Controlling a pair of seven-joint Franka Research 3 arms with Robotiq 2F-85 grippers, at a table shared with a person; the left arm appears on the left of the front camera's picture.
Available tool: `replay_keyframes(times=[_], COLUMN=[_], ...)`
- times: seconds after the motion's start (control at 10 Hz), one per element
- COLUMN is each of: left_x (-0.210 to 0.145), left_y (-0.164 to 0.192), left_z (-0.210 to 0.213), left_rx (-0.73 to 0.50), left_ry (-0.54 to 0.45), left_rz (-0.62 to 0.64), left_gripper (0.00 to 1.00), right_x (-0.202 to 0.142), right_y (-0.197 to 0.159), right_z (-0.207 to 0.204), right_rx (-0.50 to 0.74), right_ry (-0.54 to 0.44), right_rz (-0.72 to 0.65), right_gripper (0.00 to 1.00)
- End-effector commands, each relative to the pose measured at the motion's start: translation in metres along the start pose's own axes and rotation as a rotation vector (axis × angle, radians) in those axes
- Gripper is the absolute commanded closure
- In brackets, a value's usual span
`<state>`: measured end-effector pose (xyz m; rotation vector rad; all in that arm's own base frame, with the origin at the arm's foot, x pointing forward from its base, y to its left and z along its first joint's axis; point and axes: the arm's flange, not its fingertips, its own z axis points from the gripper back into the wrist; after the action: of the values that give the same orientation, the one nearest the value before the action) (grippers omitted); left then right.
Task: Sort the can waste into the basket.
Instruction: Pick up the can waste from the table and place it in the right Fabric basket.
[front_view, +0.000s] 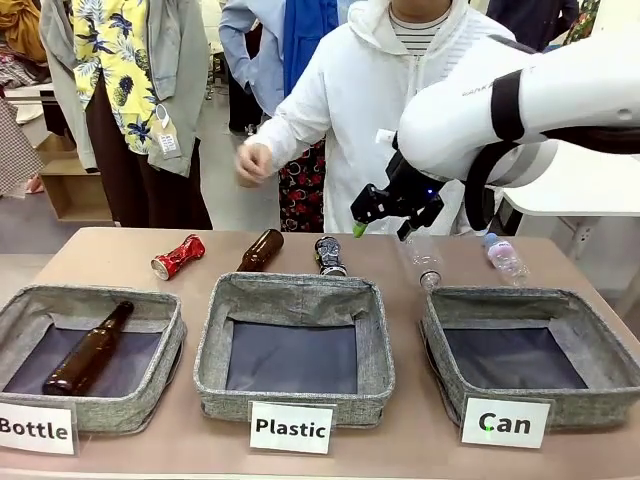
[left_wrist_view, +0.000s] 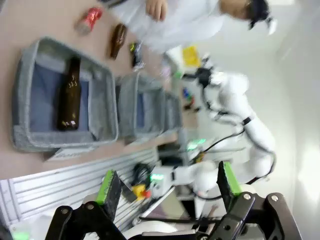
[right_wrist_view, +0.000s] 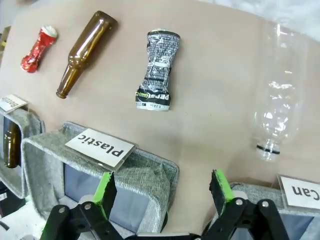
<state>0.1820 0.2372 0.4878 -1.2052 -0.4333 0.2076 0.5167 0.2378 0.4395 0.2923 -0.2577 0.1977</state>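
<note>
The black crushed can (front_view: 329, 256) lies on the table behind the middle basket, and the red crushed can (front_view: 178, 256) lies farther left. In the right wrist view the black can (right_wrist_view: 157, 70) is ahead and slightly left of my open right gripper (right_wrist_view: 163, 189), and the red can (right_wrist_view: 38, 48) is at the far left. My right gripper (front_view: 382, 230) hovers empty above the table, just right of the black can. The grey basket (front_view: 530, 296) signed "Can" stands at the front right, with nothing in it. My left gripper (left_wrist_view: 169, 182) is open and empty, high off the table's left end.
A brown bottle (front_view: 261, 250) lies between the two cans. Two clear plastic bottles (front_view: 424, 262) (front_view: 503, 256) lie behind the Can basket. The "Plastic" basket (front_view: 298, 290) is in the middle. The "Bottle" basket (front_view: 30, 300) holds a brown bottle (front_view: 88, 348). A person's hand (front_view: 253, 163) hangs over the far edge.
</note>
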Motion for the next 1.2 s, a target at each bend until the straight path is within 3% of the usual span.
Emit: replay_keyframes(times=[0.0,0.2,0.4,0.5,1.1], left_x=[-0.009,-0.018,-0.022,0.002,0.002], left_y=[-0.006,0.014,0.039,0.007,0.007], left_z=[-0.064,-0.110,-0.135,-0.109,-0.109], left_rx=[0.158,0.252,0.347,0.251,0.251], left_ry=[0.165,0.299,0.323,0.301,0.301], left_rz=[-0.054,-0.028,0.006,-0.025,-0.025], left_gripper=[0.00,0.00,0.00,0.00,0.00], right_x=[0.028,0.044,0.059,0.066,0.099], right_y=[0.021,0.036,0.046,0.049,0.044], right_z=[-0.017,-0.038,-0.058,-0.065,-0.116], right_rx=[-0.051,-0.105,-0.160,-0.183,-0.259], right_ry=[0.033,0.052,0.041,0.035,0.042], right_rz=[0.016,0.007,-0.031,-0.043,-0.034], right_gripper=[0.00,0.00,0.00,0.00,0.00])
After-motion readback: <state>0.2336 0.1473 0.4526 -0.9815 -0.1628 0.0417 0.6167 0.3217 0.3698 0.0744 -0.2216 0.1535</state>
